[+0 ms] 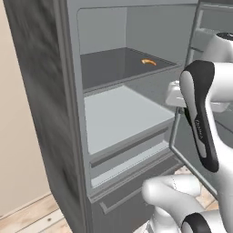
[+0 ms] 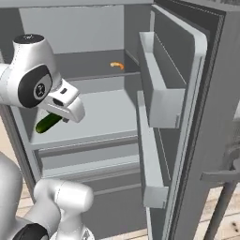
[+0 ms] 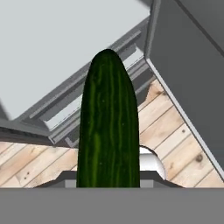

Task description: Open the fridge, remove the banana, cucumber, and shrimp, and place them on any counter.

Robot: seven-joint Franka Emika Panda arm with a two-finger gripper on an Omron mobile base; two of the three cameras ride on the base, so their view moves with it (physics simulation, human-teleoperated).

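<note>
Holding the cucumber [image 3: 108, 122] lengthwise in its grasp, the gripper [image 2: 58, 117] hangs in front of the open fridge [image 1: 50, 113], level with the pale grey middle shelf [image 1: 120, 116]. In the hand view the dark green cucumber runs up the centre of the frame, its rounded far end over the shelf's front lip, with wood-plank floor [image 3: 175, 140] showing below it. From the right base view the cucumber pokes out down and to the left beneath the white hand, just in front of the shelf's left part.

On the darker shelf above, the orange curled shrimp [image 1: 148, 62] lies about midway back, toward the right, well apart from the gripper. The same shrimp [image 2: 117, 65] appears small and clear of the rear wall in the right base view.

To the right, the fridge door [image 2: 187, 117] stands swung wide, its two pale door bins [image 2: 157, 101] stacked one above the other and close beside the arm's working space. Below the middle shelf sit the drawer fronts [image 1: 132, 159]. The arm's dark-jointed forearm [image 1: 200, 113] crosses the right of the left base view, hiding part of the door edge; small lettering on it is too blurred to read.
</note>
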